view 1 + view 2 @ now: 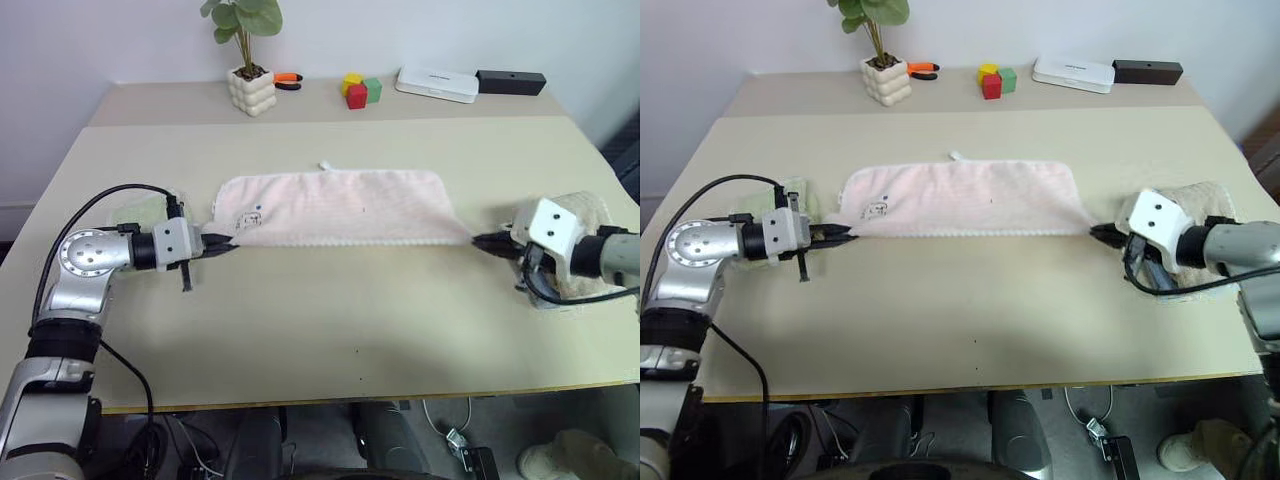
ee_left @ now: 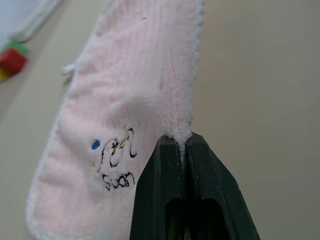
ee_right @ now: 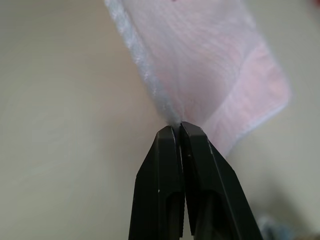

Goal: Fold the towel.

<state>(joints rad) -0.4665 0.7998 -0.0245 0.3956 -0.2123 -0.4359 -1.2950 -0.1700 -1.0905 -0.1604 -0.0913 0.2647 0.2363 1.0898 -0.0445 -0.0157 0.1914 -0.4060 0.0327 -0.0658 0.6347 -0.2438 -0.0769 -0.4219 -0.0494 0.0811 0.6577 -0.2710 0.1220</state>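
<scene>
Both claws are clamped on the towel [image 1: 335,208]. Our left claw [image 1: 228,241] has its two black fingers [image 2: 165,195] pressed flat together on the near left corner, just beside a small stitched figure with dark lettering. Our right claw [image 1: 481,240] pinches the near right corner in the same way, its fingers [image 3: 172,175] meeting on the whitish edge.

Between the two grips we see the near edge of the towel drawn into a straight line, with the pale pink cloth spread out flat behind it across the middle of the table [image 1: 330,320]. A small tag [image 1: 325,166] sticks out from the far edge.

Under our left arm lies a light green cloth [image 1: 140,212], partly covered. Under our right arm lies a beige cloth [image 1: 590,215], near the table's right edge.

Along the far side of the table we see a potted plant [image 1: 250,75] in a bumpy white pot, an orange-handled tool [image 1: 288,80] just beside it, a cluster of yellow, red and green blocks [image 1: 361,90], a flat white box [image 1: 437,84] and a black bar [image 1: 510,82] next to that.
</scene>
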